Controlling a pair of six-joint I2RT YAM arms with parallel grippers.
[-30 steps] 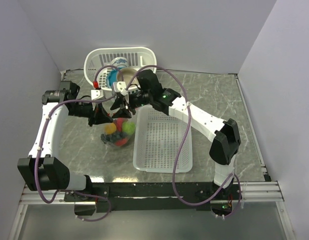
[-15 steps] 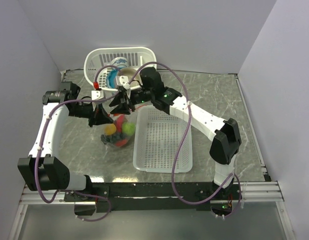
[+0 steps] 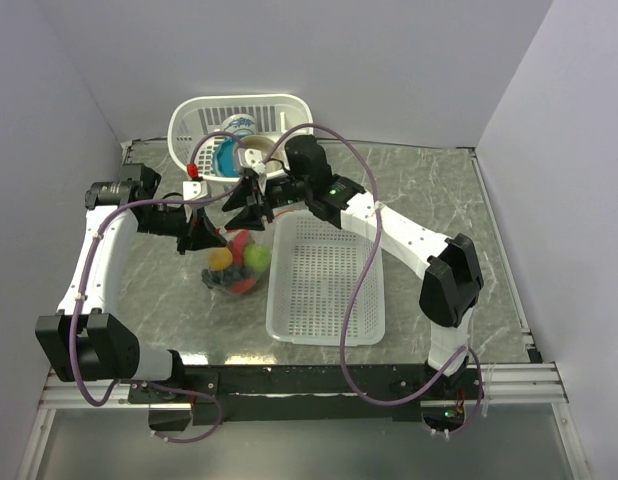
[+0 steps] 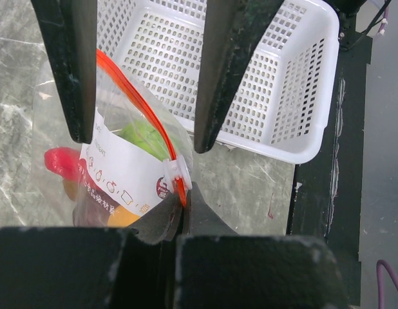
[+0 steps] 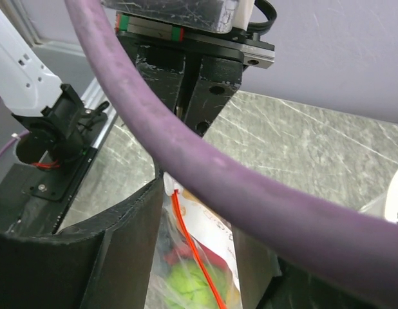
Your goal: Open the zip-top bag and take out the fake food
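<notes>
The left jaws are pinched shut on the zip-top bag [image 4: 122, 161] by its slider, holding it upright over the table [image 3: 439, 200]. This seems meant to steady it while the right jaws, partly open, hover just above its orange-zipped mouth. The fake food [image 3: 244, 262] sits inside the bag, beside a white basket [image 3: 329, 290], on grey marbled table under lilac walls [image 3: 289, 50].

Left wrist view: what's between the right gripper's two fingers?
Nothing; the zip-top bag's orange-red zip strip passes beyond them, green lime behind it. The right gripper's fingers stand apart. Seen in the left wrist view.
</notes>
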